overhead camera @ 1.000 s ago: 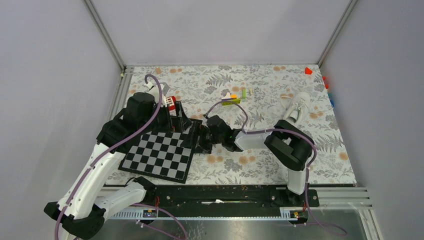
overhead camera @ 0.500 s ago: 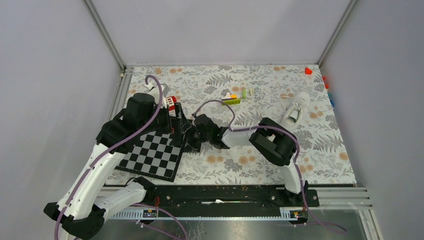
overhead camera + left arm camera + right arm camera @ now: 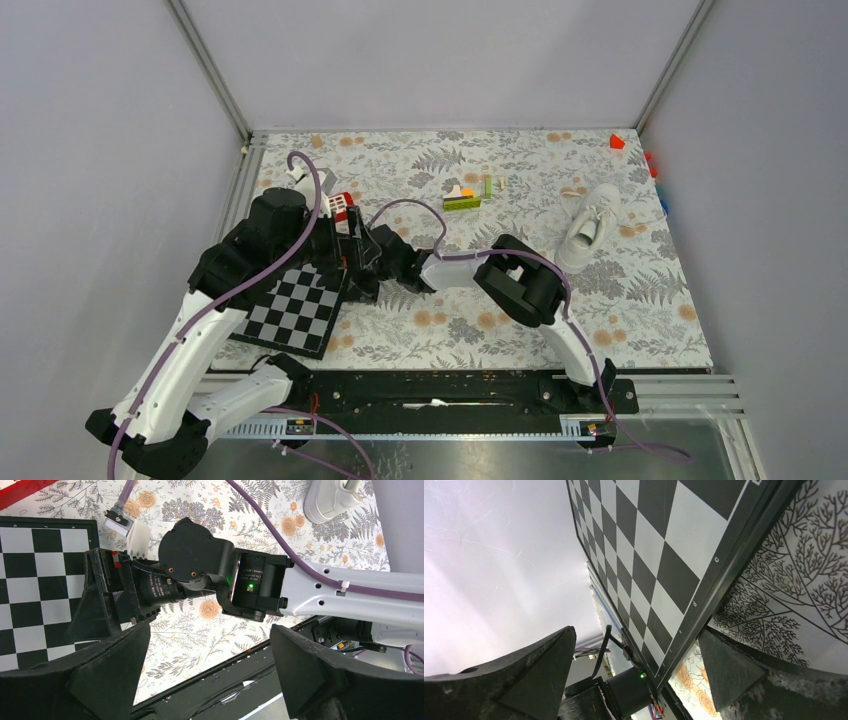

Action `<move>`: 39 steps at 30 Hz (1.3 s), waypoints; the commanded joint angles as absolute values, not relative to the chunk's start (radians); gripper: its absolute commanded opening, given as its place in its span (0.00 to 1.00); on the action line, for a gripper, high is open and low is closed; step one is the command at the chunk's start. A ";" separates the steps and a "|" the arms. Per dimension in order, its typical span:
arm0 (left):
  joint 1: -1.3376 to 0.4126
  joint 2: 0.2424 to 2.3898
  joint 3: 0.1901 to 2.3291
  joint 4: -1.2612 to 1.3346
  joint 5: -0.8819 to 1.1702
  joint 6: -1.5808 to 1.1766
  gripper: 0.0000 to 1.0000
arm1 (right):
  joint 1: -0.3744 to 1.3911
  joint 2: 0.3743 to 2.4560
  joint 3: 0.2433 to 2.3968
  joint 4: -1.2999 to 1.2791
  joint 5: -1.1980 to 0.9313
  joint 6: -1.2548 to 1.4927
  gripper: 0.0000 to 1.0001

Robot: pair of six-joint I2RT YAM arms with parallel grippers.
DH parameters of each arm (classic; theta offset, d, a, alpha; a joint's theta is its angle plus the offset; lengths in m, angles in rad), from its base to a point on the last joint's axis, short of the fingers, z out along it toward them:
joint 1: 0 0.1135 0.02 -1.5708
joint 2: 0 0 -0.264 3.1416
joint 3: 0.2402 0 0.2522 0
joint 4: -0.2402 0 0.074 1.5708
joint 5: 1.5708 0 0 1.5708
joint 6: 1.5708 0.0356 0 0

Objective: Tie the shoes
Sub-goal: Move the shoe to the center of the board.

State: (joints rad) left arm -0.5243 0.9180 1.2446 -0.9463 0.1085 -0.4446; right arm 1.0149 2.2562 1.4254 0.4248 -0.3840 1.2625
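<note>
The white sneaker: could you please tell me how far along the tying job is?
Done: nothing visible; the sneaker lies at the table's far right, laces too small to judge. In hand: nothing held; the left gripper and right gripper, jaws open, are apart, the right low at the checkerboard's right edge, the left higher up. Left: reaching the sneaker and tying it.

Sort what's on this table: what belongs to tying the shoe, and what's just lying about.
For the job:
- sneaker, white, far right, laces loose as far as can be told

Lying about:
- chessboard, near left
- bricks, lime and yellow, far middle
- red block, far right corner
- red-and-white piece, behind the chessboard
</note>
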 commanded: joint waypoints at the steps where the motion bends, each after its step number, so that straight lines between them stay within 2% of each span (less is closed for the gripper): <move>1: -0.518 0.898 1.272 -0.921 0.097 -0.432 0.99 | 1.024 2.241 1.447 0.437 -0.406 1.272 1.00; 11: -0.518 0.881 1.247 -0.823 0.193 -0.446 0.99 | 0.971 1.997 1.234 0.323 -0.316 1.143 1.00; 16: -0.518 0.907 1.271 -0.836 0.158 -0.431 0.99 | 0.895 1.754 1.042 0.202 -0.255 0.985 1.00; 18: -0.518 0.917 1.261 -0.829 0.154 -0.433 0.99 | 0.861 1.591 0.966 0.056 -0.154 0.884 1.00; 23: -0.518 0.959 1.210 -0.725 0.221 -0.486 0.99 | 0.738 1.185 0.912 -0.427 0.255 0.619 1.00; 27: -0.520 1.012 1.186 -0.649 0.300 -0.535 0.99 | 0.507 0.988 0.882 -0.616 0.343 0.557 1.00; 32: -0.522 1.035 1.183 -0.618 0.319 -0.573 0.99 | 0.213 0.980 0.917 -0.715 0.324 0.546 0.98; 36: -0.522 1.019 1.168 -0.614 0.306 -0.589 0.99 | -0.005 1.079 0.948 -0.704 0.172 0.530 0.85; 39: -0.523 0.999 1.149 -0.616 0.294 -0.594 0.99 | -0.071 1.152 0.973 -0.683 0.136 0.514 0.79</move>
State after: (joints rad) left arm -0.5236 1.0431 1.1690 -0.6762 0.2844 -0.5705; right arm -0.0040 1.0943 0.9138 -0.6544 0.2131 0.5587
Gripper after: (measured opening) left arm 0.986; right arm 0.817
